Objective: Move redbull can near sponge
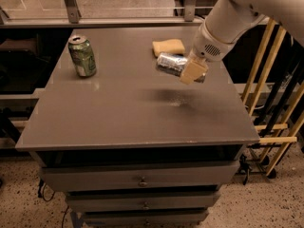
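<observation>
Hiding the right end of the slim silver redbull can (pixel 170 63), the gripper (pixel 192 71) pinches it sideways, lifted off the grey tabletop (pixel 118 113); the pale yellow sponge (pixel 168 46) lies just up-left of the gripper.

A robot's white arm (pixel 230 15) reaches in from the upper right over a grey table (pixel 118 118), its gripper (pixel 192 72) clamped on the redbull can (pixel 169 63), which lies on its side in the air, clear of the tabletop. A blurred shadow falls on the surface below it. The pale yellow sponge (pixel 168 47) rests just behind the can, near the table's far edge. A green can (pixel 82 56) stands upright well apart on the far left. Drawers (pixel 142 177) with small knobs stack beneath the tabletop.
</observation>
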You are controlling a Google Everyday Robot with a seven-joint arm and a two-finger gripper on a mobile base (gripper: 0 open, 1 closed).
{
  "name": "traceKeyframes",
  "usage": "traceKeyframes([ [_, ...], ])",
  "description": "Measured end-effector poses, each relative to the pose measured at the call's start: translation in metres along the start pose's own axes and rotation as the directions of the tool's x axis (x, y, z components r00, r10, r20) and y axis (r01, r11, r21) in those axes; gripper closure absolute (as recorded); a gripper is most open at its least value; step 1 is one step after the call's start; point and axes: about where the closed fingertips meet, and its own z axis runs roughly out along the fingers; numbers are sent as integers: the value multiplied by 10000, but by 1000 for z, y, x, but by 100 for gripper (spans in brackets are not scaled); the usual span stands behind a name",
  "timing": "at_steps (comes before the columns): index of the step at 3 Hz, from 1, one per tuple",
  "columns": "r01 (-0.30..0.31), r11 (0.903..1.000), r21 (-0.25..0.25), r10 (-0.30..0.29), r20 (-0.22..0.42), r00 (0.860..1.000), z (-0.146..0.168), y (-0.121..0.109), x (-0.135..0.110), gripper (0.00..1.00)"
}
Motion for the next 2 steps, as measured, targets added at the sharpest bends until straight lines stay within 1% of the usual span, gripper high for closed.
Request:
traceKeyframes([
  [1, -1566, 9859, 589, 1558, 181, 9876, 7, -51, -5, 100],
  [2, -2686, 9582, 980, 2684, 160, 9632, 12, -98, -7, 100],
])
